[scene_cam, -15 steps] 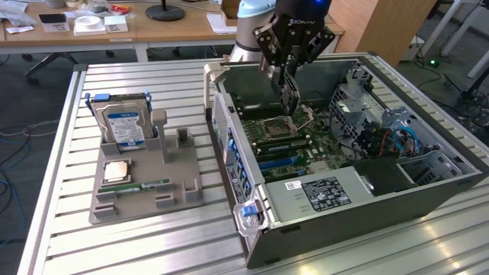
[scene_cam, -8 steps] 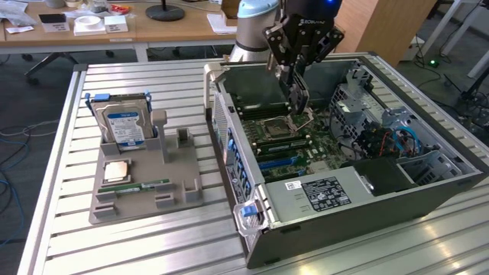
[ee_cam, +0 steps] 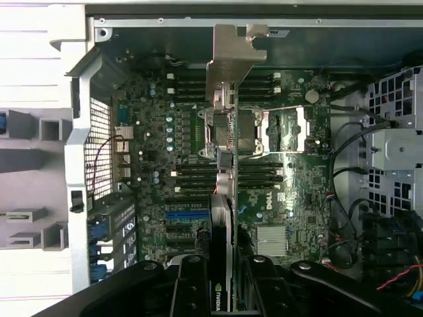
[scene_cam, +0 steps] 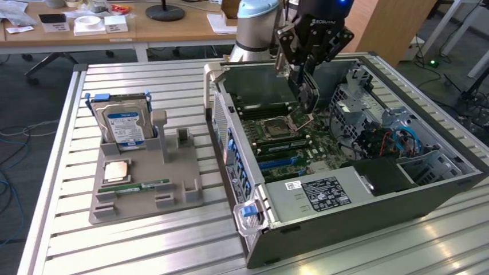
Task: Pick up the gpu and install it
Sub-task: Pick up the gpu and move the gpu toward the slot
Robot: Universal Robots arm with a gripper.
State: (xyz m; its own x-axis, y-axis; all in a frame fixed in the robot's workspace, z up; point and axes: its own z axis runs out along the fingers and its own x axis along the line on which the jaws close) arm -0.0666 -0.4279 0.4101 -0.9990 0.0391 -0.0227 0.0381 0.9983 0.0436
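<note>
My gripper [scene_cam: 299, 69] hangs over the open computer case [scene_cam: 229, 114], shut on the gpu [scene_cam: 307, 94]. The gpu is a thin dark card that points down toward the motherboard [scene_cam: 283, 137] and stays above it. The wrist view looks along the card's edge [ee_cam: 228, 198], with its silvery bracket [ee_cam: 232, 59] at the far end. My gripper [ee_cam: 225, 281] clamps the card from both sides with its black fingers [ee_cam: 192, 284]. Under the card lie the processor socket [ee_cam: 228, 132] and the blue slot [ee_cam: 186, 216] of the motherboard [ee_cam: 152, 152].
A grey parts holder [scene_cam: 145, 200] stands on the slatted table at the exterior view's left. It carries a hard drive [scene_cam: 122, 123], a processor chip [scene_cam: 116, 171] and a green memory stick [scene_cam: 137, 186]. A power supply [scene_cam: 321, 192] and drive cage [scene_cam: 359, 109] crowd the case.
</note>
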